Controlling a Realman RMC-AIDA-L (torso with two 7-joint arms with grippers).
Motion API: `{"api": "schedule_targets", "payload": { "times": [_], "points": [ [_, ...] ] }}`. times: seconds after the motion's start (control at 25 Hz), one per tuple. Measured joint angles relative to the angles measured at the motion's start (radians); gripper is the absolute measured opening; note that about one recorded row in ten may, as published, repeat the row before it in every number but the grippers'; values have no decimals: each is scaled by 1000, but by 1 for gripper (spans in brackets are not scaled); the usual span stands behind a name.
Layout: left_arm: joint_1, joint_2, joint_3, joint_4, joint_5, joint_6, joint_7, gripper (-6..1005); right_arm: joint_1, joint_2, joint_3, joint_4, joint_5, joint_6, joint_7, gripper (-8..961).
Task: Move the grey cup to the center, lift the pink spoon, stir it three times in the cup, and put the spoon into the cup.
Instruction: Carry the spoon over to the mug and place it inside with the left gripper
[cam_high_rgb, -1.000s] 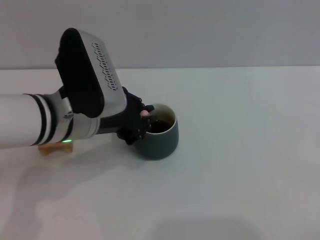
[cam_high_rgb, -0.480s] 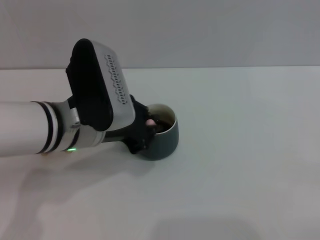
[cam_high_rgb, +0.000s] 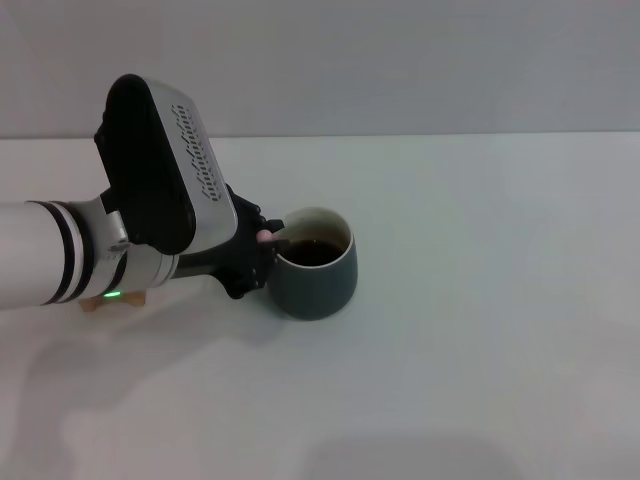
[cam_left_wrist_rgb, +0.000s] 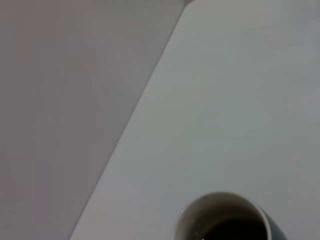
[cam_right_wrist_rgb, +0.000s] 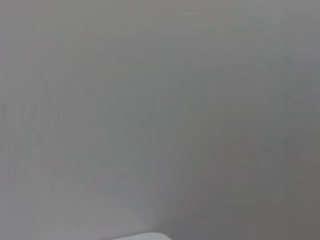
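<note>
Cup (cam_high_rgb: 318, 285): showing blue-grey outside, cream inside, dark liquid. Spoon (cam_high_rgb: 266, 237): showing pink handle tip. Table (cam_high_rgb: 480, 330): showing white.

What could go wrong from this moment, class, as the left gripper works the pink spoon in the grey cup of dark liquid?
1. The left gripper sits hard against the grey cup at its rim; a sideways push could shove or tip the cup and spill the dark liquid.
2. Only a small pink end of the pink spoon shows at the fingers, so the hold may be shallow and the spoon could slip.
3. A wooden block lies under the arm and could be knocked.
</note>
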Motion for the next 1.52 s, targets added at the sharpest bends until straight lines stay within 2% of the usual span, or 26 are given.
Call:
{"api": "schedule_targets", "payload": {
  "times": [0.36,0.44,0.64,0.8,1.16,1.52],
  "points": [
    [-40,-3,10,23,-7,13,0,146,-6,0,0,0,0,0,0,0],
    [-51,-4,50,25,-7,18,0,146,-6,0,0,0,0,0,0,-1],
    [-44,-5,82,9,-7,23,0,146,-6,0,0,0,0,1,0,-1],
    [-36,-5,80,4,-2,22,0,147,-6,0,0,0,0,1,0,0],
    [-13,0,15,8,0,14,1,147,-6,0,0,0,0,1,0,-1],
    [-61,-4,30,29,-7,32,6,147,-14,1,0,0,0,0,0,-1]
  ]
}}
